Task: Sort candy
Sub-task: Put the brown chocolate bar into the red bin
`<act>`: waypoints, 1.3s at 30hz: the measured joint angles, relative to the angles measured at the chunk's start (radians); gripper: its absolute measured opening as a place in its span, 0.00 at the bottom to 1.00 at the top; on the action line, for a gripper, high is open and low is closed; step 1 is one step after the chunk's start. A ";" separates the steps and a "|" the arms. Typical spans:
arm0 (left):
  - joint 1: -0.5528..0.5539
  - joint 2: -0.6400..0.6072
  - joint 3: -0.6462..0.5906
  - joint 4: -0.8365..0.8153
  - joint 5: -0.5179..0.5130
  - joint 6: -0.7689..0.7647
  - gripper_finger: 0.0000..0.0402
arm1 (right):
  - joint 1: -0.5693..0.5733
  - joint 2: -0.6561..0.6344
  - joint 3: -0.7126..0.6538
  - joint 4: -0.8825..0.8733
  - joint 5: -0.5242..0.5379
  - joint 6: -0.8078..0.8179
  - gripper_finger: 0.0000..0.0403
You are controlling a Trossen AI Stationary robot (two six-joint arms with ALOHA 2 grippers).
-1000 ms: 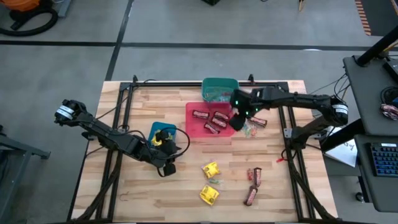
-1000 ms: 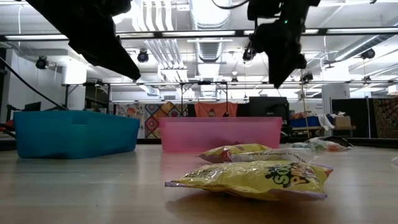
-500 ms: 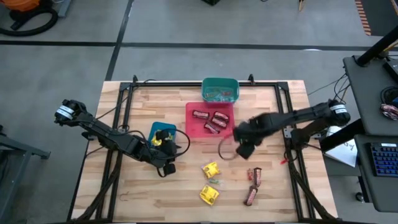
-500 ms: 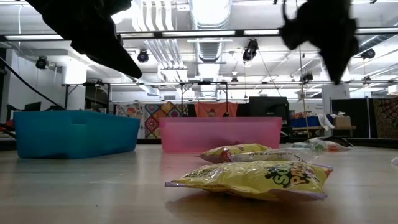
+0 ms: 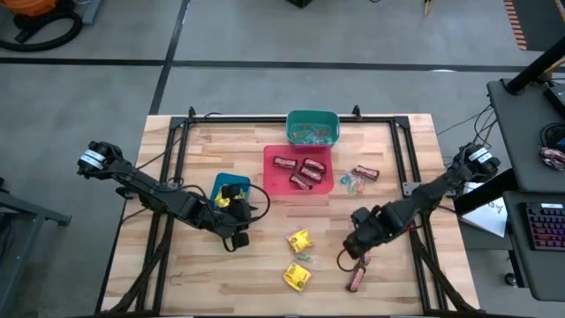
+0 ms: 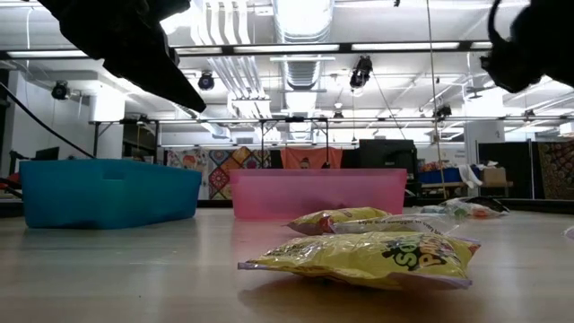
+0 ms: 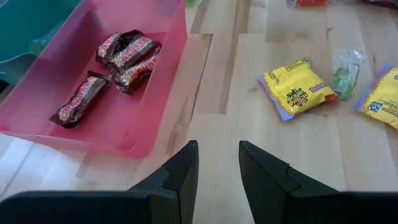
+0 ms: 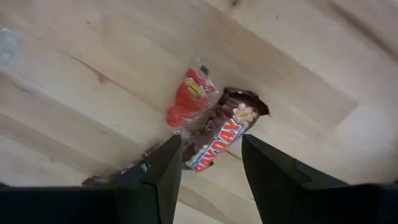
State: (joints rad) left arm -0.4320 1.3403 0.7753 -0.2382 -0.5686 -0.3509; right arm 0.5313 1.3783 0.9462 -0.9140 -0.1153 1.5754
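The candy lies scattered on the wooden table. Two yellow packets [image 5: 299,240] [image 5: 297,276] sit near the front middle, and a brown bar [image 5: 355,280] lies front right. Another brown bar [image 5: 365,172] and small wrapped pieces [image 5: 351,184] lie right of the red bin [image 5: 272,181], which holds several brown bars [image 7: 127,53]. My right gripper [image 5: 359,240] hangs open, pointing down, over a brown bar [image 8: 219,138] and a red wrapped piece [image 8: 187,99], touching neither. My left gripper [image 7: 219,171] is mostly shut and holds nothing, just near-side of the blue bin [image 5: 231,184].
A teal bin [image 5: 312,128] with small pieces stands at the far middle. Black frame rails [image 5: 408,177] run along the table's sides. In the low view the blue bin [image 6: 108,193] and the pink-red bin [image 6: 318,193] stand behind the yellow packets [image 6: 368,258].
My right gripper has swung from above the red bin's right edge toward the table's near right, sinking and rolling its wrist. It now hangs over the brown bars at the front right. The left arm and the candy have kept still.
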 joint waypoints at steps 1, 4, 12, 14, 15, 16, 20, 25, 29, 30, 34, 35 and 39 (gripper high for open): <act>0.000 0.000 0.000 0.000 0.000 0.002 0.25 | 0.013 0.003 -0.010 0.014 0.008 0.029 0.40; 0.000 0.000 0.000 -0.001 0.000 0.002 0.25 | 0.044 0.013 -0.031 0.021 0.011 0.088 0.40; 0.000 0.000 0.000 -0.004 0.000 0.002 0.25 | 0.069 0.055 -0.081 0.142 0.011 0.147 0.40; 0.000 0.000 0.000 -0.004 0.000 0.002 0.25 | 0.069 0.069 -0.088 0.143 0.009 0.154 0.40; 0.000 0.000 0.000 -0.005 0.000 0.002 0.25 | 0.069 0.078 -0.090 0.142 0.006 0.155 0.40; 0.000 0.000 0.000 -0.005 0.000 0.002 0.25 | 0.069 0.088 -0.090 0.143 0.003 0.154 0.40; 0.000 0.000 0.000 -0.006 0.000 0.002 0.25 | 0.069 0.129 -0.090 0.145 0.002 0.136 0.40; 0.000 0.000 0.000 -0.007 0.000 0.003 0.25 | 0.069 0.157 -0.091 0.149 0.002 0.112 0.37; 0.000 0.000 0.000 -0.008 0.000 0.002 0.25 | 0.069 0.146 -0.091 0.142 -0.011 0.108 0.28; 0.000 0.000 0.000 -0.008 0.000 0.002 0.25 | 0.069 0.142 -0.091 0.137 -0.016 0.107 0.26; 0.000 0.000 0.000 -0.008 0.000 0.002 0.25 | 0.068 0.126 -0.091 0.132 -0.045 0.091 0.17; 0.000 0.000 0.000 -0.008 0.000 0.002 0.25 | 0.068 0.118 -0.091 0.128 -0.051 0.089 0.16; 0.000 0.000 0.000 -0.008 0.000 0.002 0.25 | 0.067 0.071 -0.090 0.067 -0.053 0.091 0.17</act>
State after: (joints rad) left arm -0.4320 1.3403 0.7753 -0.2459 -0.5690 -0.3485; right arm 0.5980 1.4491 0.8566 -0.8467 -0.1685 1.6662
